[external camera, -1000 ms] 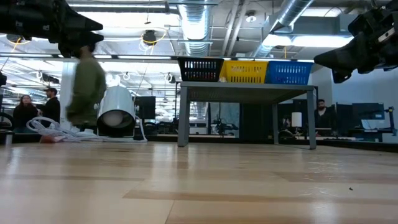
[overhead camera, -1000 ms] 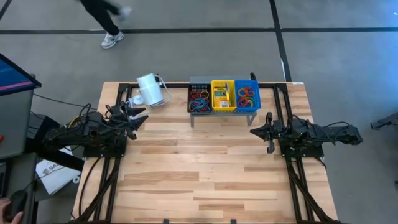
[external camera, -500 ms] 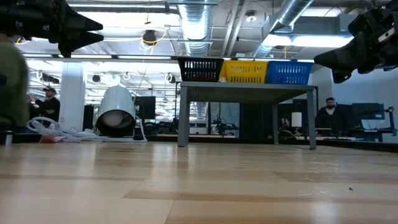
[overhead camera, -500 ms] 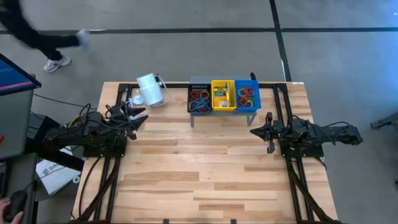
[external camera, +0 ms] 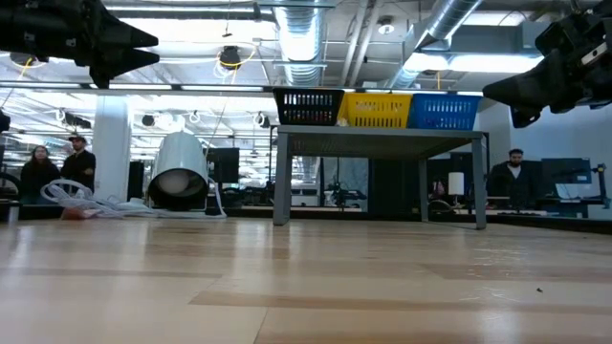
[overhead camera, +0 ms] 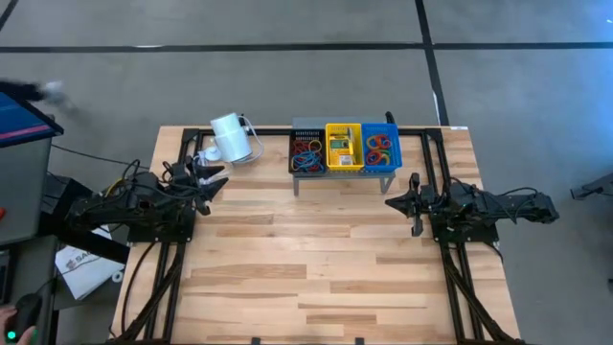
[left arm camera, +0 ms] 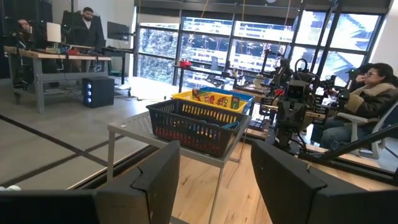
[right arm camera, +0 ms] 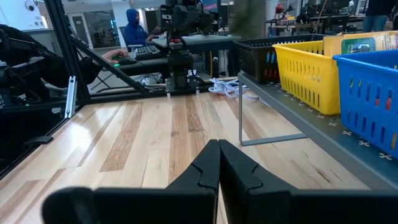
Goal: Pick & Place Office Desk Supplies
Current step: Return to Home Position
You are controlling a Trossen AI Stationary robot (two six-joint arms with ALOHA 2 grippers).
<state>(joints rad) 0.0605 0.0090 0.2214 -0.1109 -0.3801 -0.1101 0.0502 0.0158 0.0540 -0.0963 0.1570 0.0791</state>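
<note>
High view: a grey perforated metal shelf (overhead camera: pixel 308 125) stands at the far middle edge of the pale wooden plank table (overhead camera: pixel 316 268). It carries a row of three: black mesh plastic bin (overhead camera: pixel 293 153), yellow plastic bin (overhead camera: pixel 345 126), blue plastic bin (overhead camera: pixel 381 126). Thin coloured rubber-band loops (overhead camera: pixel 306 155) lie in the black and blue bins, and small yellow-green crayon boxes (overhead camera: pixel 341 149) in the yellow. The left gripper (overhead camera: pixel 218 178) hangs at the table's left side, just beside a white cylinder with coiled white cord (overhead camera: pixel 230 137) and well apart from the shelf. The right gripper (overhead camera: pixel 391 202) hangs near the shelf's right front corner. Bare planks run between the two and on to the near edge. Low view: all three bins sit atop the shelf, and both grippers are raised above the wood. Left wrist view: the left fingers (left arm camera: pixel 155 180) are half open, with nothing between them. Right wrist view: the right fingers (right arm camera: pixel 205 165) are pressed together, holding nothing, alongside the shelf's edge.
</note>
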